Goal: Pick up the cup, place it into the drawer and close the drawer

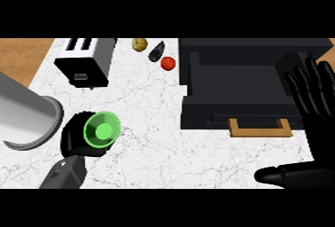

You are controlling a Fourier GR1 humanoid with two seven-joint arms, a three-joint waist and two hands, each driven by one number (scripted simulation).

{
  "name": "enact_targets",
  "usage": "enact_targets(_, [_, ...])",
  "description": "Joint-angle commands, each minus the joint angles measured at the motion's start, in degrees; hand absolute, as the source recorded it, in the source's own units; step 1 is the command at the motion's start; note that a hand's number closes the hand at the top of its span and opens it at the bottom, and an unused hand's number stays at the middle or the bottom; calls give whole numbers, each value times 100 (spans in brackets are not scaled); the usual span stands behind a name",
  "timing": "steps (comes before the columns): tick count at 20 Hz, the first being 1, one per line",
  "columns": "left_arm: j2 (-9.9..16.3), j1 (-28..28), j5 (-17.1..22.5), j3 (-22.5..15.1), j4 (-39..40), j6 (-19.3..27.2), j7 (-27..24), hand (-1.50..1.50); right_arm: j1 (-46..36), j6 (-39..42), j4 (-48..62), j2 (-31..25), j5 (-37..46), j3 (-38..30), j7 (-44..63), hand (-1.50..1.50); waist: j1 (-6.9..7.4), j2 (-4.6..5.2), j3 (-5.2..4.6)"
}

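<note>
My left robot hand (77, 135) is curled round the green cup (101, 129); looks light, stiff, prob. slippery. Right robot hand (313, 95) flat open, empty, by drawer (239, 113).

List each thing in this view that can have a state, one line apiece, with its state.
Cup: green, upright, mouth towards the camera, left hand curled round it.
Drawer: pulled open, nothing visible inside.
Left hand: shut on the cup.
Right hand: open, fingers straight, at the right edge.
Toaster: upright, slots look empty.
</note>
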Motion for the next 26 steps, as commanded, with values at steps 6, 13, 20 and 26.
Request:
enact_targets(6, [-255,309,-61,-796,-2291,-137,955,150,146,-97,-102,60,258,156,65,-150,66,-35,9])
enact_targets(13, [-492,512,314,-1155,-4411,281,2690,150,-234,-17,174,-103,-109,-156,206,-150,37,-8,3])
enact_targets(20, [-723,-682,281,-1261,-4982,1345,3983,150,583,-24,-462,191,259,348,36,-150,-52,-3,1])
enact_targets(26, [-775,-1492,-52,-1565,-4630,1813,4177,150,338,267,-79,-113,-136,-156,-181,-150,-78,12,1])
